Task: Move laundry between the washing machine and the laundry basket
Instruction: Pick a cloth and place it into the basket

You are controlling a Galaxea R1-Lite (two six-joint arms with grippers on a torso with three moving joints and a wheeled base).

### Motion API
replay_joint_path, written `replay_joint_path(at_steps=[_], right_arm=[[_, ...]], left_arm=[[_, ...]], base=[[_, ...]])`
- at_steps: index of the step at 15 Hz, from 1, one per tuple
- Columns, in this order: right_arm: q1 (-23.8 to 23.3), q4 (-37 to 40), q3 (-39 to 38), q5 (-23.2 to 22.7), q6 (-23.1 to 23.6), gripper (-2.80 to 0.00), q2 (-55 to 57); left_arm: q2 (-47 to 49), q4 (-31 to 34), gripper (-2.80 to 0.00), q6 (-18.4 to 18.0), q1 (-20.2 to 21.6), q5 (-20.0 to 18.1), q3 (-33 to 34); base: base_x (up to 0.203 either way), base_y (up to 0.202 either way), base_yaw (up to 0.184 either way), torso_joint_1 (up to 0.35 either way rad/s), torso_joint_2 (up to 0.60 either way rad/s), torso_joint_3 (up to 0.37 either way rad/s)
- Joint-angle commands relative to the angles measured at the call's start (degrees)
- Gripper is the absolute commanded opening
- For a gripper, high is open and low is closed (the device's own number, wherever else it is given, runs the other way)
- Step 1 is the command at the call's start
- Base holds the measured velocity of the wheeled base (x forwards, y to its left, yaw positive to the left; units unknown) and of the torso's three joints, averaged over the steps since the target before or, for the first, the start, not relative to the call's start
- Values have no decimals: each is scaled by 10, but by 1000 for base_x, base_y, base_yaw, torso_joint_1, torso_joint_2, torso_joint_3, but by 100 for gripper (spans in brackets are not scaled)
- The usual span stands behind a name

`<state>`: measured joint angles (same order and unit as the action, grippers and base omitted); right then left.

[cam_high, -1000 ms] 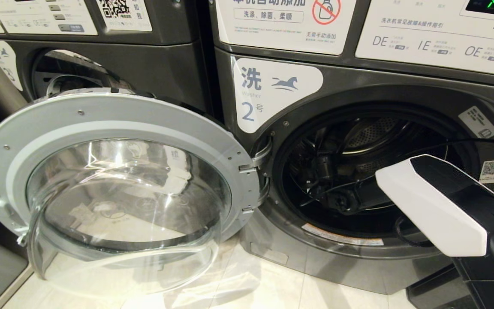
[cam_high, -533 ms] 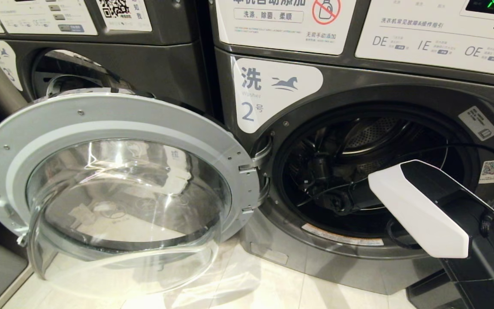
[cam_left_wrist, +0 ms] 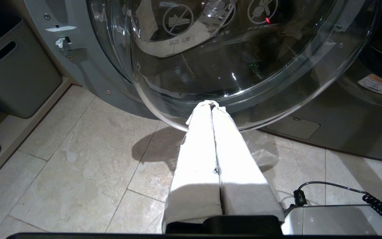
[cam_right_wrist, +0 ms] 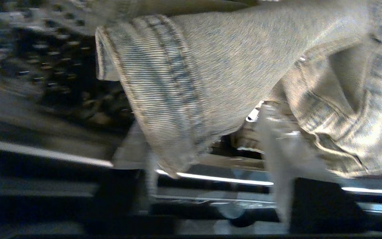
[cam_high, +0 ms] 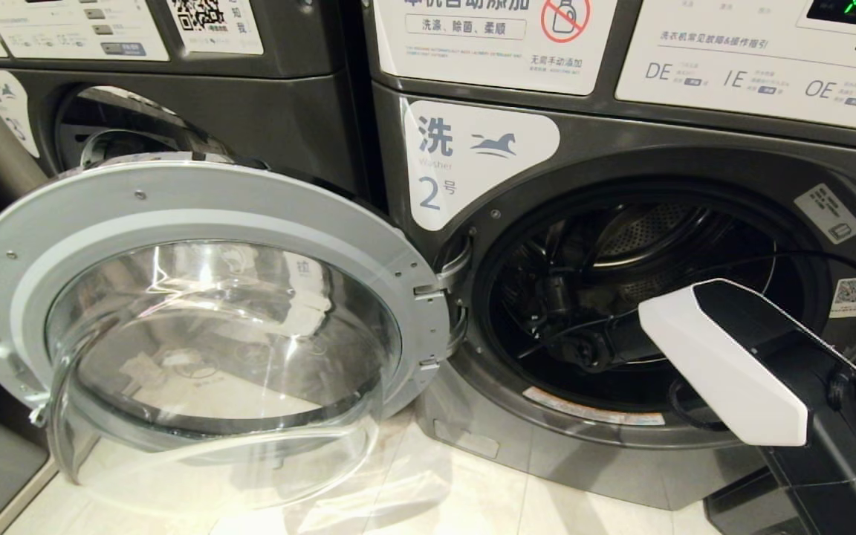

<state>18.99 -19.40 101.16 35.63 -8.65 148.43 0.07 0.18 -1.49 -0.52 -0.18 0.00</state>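
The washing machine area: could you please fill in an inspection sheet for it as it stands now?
Surface: pale tiled floor.
Job's things: washing machine labelled 2, door swung wide open; laundry, greyish cloth, lies inside the drum; laundry basket not seen.
Clutter: grey bin with a slot handle, beside the door.
Grippers: right gripper is inside the drum at the laundry, with the right arm reaching in; left gripper is shut, empty, low over the floor in front of the door glass.
Cables: black cable arcs across the drum opening; coiled cable near the floor.
Surroundings: another machine behind the open door.
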Motion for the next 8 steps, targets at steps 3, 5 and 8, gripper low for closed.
replay_joint_path(at_steps=[3, 5, 8], right_arm=[[-11, 0, -2, 1, -4, -280, -2], [-12, 7, -9, 1, -16, -280, -20], [-11, 25, -85, 1, -36, -280, -74]], left_arm=[[0, 0, -280, 0, 0, 0, 0], [0, 0, -280, 0, 0, 0, 0], [0, 0, -280, 0, 0, 0, 0]], base=[[0, 0, 0, 0, 0, 0], [0, 0, 0, 0, 0, 0], [0, 0, 0, 0, 0, 0]])
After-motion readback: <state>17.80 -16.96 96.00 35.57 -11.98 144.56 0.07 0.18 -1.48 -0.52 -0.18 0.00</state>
